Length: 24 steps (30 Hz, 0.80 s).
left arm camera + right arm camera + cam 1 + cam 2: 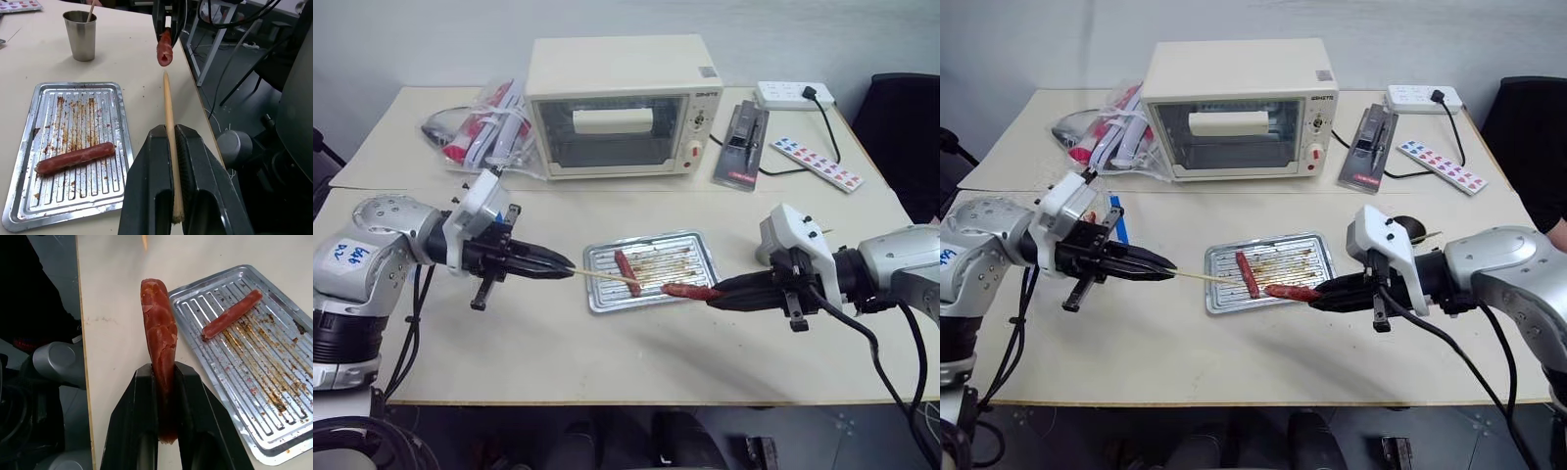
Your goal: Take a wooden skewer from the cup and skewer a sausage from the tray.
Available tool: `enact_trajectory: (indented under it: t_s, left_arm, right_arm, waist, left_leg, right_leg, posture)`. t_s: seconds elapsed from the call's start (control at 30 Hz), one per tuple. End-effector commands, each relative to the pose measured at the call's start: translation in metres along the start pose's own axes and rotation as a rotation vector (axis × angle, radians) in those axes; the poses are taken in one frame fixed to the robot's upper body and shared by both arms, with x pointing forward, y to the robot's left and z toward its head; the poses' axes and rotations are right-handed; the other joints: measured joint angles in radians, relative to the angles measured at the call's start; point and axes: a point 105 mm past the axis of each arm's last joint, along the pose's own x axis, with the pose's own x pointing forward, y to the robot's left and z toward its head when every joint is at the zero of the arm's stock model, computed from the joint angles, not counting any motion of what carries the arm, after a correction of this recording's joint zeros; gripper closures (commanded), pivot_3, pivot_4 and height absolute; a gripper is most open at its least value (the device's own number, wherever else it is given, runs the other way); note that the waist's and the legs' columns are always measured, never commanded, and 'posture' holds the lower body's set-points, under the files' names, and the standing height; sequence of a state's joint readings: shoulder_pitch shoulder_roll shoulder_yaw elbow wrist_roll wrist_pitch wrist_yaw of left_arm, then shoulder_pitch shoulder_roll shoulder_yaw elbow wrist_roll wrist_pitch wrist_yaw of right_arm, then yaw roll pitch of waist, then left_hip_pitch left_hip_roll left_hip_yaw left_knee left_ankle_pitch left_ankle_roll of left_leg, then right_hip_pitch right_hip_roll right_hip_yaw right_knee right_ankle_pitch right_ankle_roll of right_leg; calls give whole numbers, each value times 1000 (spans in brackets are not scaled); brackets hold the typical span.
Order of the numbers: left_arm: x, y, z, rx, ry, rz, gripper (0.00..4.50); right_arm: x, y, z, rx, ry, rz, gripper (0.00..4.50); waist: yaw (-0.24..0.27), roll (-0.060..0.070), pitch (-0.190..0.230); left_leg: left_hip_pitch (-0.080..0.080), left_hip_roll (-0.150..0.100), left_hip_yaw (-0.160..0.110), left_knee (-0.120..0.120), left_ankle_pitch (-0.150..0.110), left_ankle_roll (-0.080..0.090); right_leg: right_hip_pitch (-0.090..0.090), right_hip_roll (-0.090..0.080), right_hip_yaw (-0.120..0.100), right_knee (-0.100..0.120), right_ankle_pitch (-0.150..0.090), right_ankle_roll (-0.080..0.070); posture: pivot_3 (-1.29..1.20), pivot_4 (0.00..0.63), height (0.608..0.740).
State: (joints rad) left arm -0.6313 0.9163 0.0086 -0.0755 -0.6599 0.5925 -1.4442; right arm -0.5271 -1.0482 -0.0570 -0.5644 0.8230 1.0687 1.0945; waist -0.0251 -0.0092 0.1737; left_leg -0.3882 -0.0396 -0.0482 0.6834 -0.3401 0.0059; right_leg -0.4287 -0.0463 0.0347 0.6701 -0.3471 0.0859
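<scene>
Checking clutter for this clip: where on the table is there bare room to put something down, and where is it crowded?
Bare tabletop lies along the near edge in front of the tray, and on both sides of it under the left gripper and right gripper. The back is crowded: plastic bags, toaster oven, black device, power strip.

Likely a robot lab, plain tables [607,372] pushed together, toaster oven [622,103], power strip [791,94], loose cables

reddish-brown sausage [160,328], ribbed silver tray [29,196]
</scene>
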Motion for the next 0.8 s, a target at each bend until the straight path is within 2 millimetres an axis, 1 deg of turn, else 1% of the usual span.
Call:
enact_trajectory:
  t_s: [0.03,0.47,0.8]
  left_arm:
    - [-1,-1,10,52,8,-4,4500]
    - [10,-3,10,59,-13,-35,4500]
    - [11,0,13,67,-15,-43,4500]
  right_arm:
    - [-5,3,10,-57,-20,-18,4190]
    - [-3,7,18,-56,-48,-6,4190]
    - [-2,9,25,-63,-63,6,4190]
  waist:
    - [-2,0,0]
    - [1,0,0]
    - [1,0,0]
  left_leg:
    - [0,0,0,0,0,0]
    - [0,0,0,0,0,0]
    - [0,0,0,0,0,0]
  right_leg:
    - [0,0,0,1,0,0]
    - [0,0,0,2,0,0]
    - [0,0,0,2,0,0]
  posture:
    - [0,150,740]
    - [0,150,740]
    - [0,150,740]
